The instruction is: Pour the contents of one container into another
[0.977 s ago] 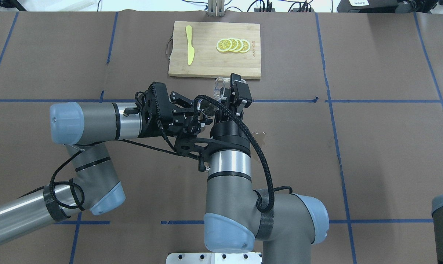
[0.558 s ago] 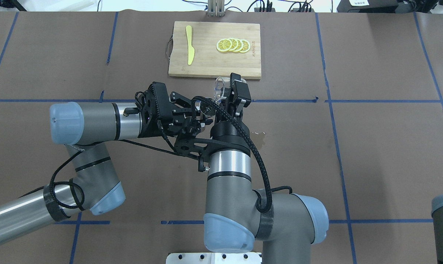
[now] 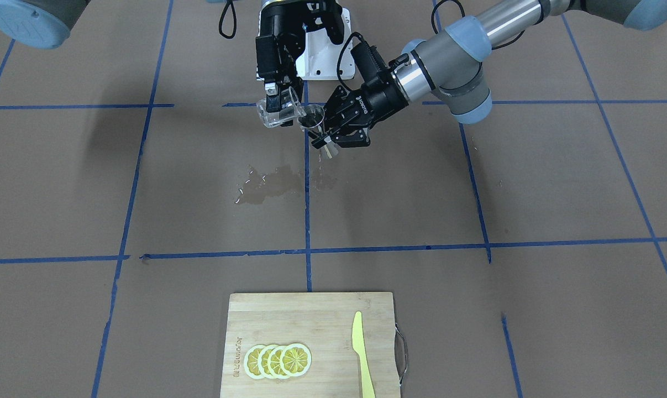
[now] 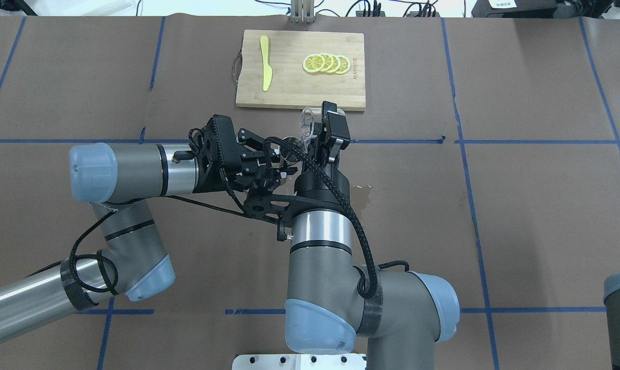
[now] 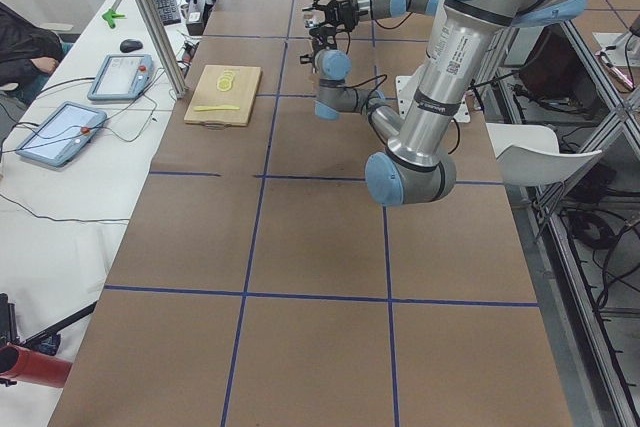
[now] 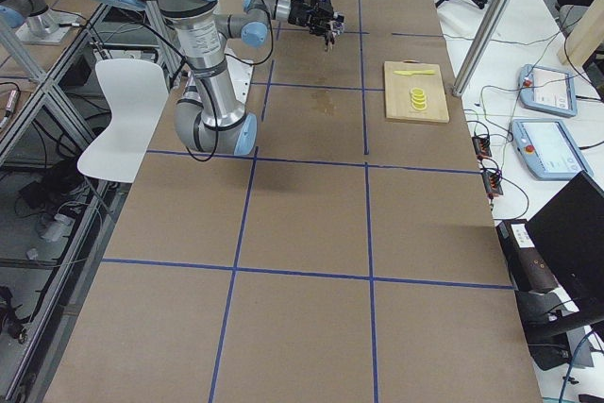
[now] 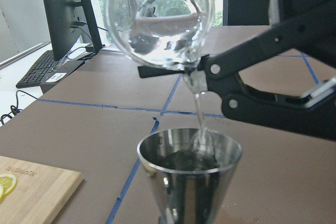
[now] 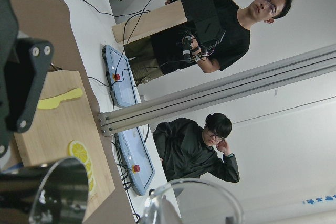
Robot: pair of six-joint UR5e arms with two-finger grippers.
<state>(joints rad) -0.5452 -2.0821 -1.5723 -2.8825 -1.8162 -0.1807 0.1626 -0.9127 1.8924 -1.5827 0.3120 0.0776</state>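
Grips the glass beaker in the right tool, jaws closed on its wall, tilted lip-down and aloft over the tabletop. Holds the steel jigger upright in the left tool, jaws closed on it, directly beneath the lip. Sends a thin stream into the upper cup, landing off-centre toward the far rim.

Hazards:
- Probably overflows with further pouring into so small a cup.
- Probably misses the rim with any sideways drift of either tool.
- Adds to the wet patch on the tabletop below.
- May slip wet glass in the grip.

Writing:
- White lettering on left tool, seemingly "ROBOTIQ".
- Engraved mark on cutting board, too small to read.
- No legible print on beaker.
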